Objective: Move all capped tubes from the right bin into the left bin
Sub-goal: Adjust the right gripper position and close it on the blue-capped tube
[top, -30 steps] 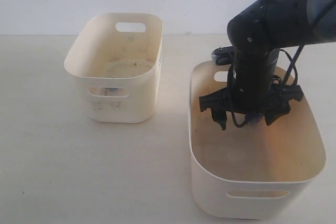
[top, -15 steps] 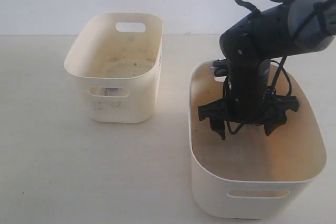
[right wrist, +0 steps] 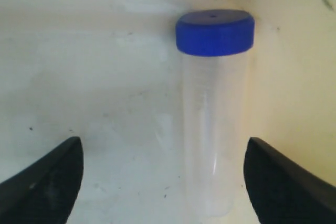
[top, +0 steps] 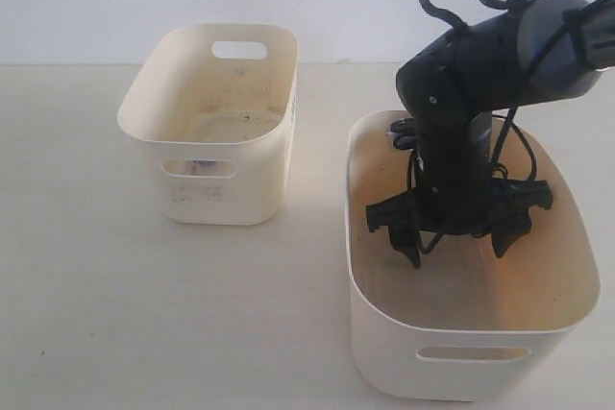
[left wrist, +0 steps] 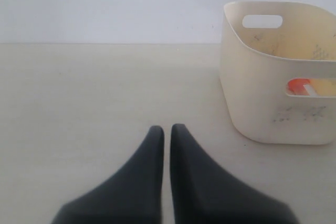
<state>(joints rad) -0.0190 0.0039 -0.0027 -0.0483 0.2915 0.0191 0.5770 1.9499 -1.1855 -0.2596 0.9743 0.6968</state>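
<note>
My right gripper (top: 457,253) hangs open inside the right bin (top: 384,352), jaws spread wide and holding nothing. Directly beneath it a clear tube (right wrist: 214,129) lies flat on the bin floor. It sits between my two jaws, but off centre, closer to one than the other. Its long axis runs straight away from my wrist and crosses the line my jaws close along, so I judge a plain drop and squeeze would catch the barrel side-on. A small sideways shift first would centre it.

The blue cap (right wrist: 215,32) is at the far end, close to where the floor curves up into a wall. That leaves little room beyond the cap and plenty only on the left side. The floor is smooth and stained, so the tube may roll if one jaw touches first.

Farther off stands the left bin (top: 226,180), well apart on the table (top: 144,314). An orange cap (left wrist: 300,85) shows through its handle slot. My left gripper (left wrist: 167,129) is closed and empty over bare table, so the right arm is clearly nearer.
</note>
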